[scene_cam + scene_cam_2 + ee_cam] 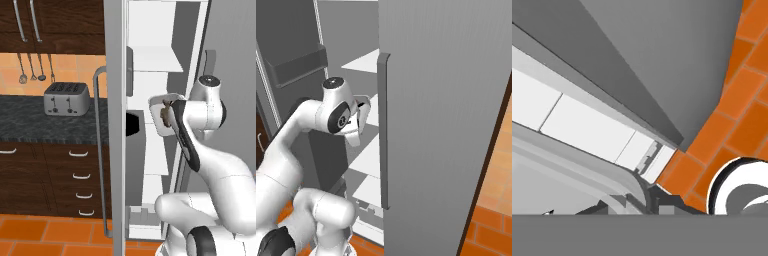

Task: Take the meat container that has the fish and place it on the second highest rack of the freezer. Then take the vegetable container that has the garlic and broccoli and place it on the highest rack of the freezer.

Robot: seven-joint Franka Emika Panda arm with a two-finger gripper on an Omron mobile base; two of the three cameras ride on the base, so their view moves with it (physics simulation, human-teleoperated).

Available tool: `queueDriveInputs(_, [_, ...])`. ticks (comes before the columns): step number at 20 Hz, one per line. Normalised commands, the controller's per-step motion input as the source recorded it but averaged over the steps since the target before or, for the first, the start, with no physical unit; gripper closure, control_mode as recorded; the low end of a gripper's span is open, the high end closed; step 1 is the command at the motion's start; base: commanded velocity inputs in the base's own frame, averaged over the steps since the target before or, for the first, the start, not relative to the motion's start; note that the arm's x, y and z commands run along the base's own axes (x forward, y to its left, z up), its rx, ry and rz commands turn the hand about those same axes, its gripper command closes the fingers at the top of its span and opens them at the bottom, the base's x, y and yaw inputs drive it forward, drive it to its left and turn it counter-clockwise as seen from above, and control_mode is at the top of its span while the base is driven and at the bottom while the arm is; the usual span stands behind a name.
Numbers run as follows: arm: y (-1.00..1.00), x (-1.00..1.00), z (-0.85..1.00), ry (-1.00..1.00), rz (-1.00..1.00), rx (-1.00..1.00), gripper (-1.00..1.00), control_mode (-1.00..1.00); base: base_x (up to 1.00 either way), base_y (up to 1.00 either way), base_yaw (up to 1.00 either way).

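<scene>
My gripper [169, 111] is shut on the meat container [156, 102], a white tray with rounded corners that is tipped up on edge. The small dark brown fish [164, 115] shows inside it. The tray hangs in front of the open freezer [160, 30], level with the second highest rack [374, 114] and below the highest rack [155, 62]. From the right base view the gripper [361, 107] sits just left of that rack's front edge. In the hand view the tray's grey-white rim [607, 182] curves along the bottom. The vegetable container with garlic and broccoli is out of view.
The open freezer door [115, 150] with its long handle [100, 150] stands left of the arm. The shut grey fridge door [446, 125] stands to the right. A toaster [66, 98] sits on the dark counter. Lower shelves [368, 157] and orange floor tiles [732, 115] lie below.
</scene>
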Motion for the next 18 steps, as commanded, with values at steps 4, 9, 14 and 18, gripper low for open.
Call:
queueDriveInputs(4, [0.06,0.92,-0.33,0.0,-0.09,-0.01,1.0,-1.0,0.0,0.0,0.0])
queueDriveInputs(9, [0.06,0.99,-0.38,0.0,-0.09,-0.02,1.0,-1.0,0.0,0.0,0.0])
queueDriveInputs(14, [-0.1,0.9,-0.1,0.0,-0.12,-0.01,1.0,-1.0,0.0,0.0,0.0])
queueDriveInputs(18, [0.0,0.88,-0.22,0.01,-0.11,0.0,1.0,-1.0,0.0,0.0,0.0])
